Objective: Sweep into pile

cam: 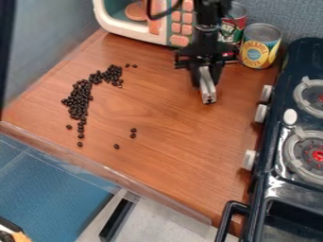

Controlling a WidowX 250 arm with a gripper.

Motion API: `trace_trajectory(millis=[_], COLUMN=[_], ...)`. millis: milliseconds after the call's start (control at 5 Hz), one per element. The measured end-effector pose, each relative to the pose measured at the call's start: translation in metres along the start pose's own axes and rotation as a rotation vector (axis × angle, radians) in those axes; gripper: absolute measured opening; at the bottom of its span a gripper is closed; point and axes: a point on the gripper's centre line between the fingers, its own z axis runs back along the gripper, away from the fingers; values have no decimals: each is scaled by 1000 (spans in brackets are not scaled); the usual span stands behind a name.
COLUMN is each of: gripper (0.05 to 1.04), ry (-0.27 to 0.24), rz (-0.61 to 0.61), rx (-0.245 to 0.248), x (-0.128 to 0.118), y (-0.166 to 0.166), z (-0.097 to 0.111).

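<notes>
At the upper right of the brown wooden surface, the black gripper (207, 71) hangs down in front of the cans, shut on a short silver-grey metal bar (207, 87). The bar points toward the camera, its slotted end low over the wood. Off to the left lie small dark beans (79, 98) in a long, uneven band, running from a clump at the upper end (112, 74) down toward the front left. A few stray beans (133, 133) lie apart from it, nearer the middle, and two more (131, 65) sit beyond its upper end. The gripper and bar are well to the right of the band.
A toy microwave (129, 21) stands at the back, with a yellow-labelled can (260, 46) and a red-green can (234, 23) beside it. The dark toy stove (277, 179) borders the right side, its knobs facing the wood. A clear raised strip (114, 177) lines the front edge.
</notes>
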Motion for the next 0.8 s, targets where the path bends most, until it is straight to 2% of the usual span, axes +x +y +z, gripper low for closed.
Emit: trace_trajectory(millis=[400,800], gripper=[385,384], ry=[-34,-31], rz=[12,101], rx=[40,65], x=[-3,-2], y=[13,62], z=[-10,-8])
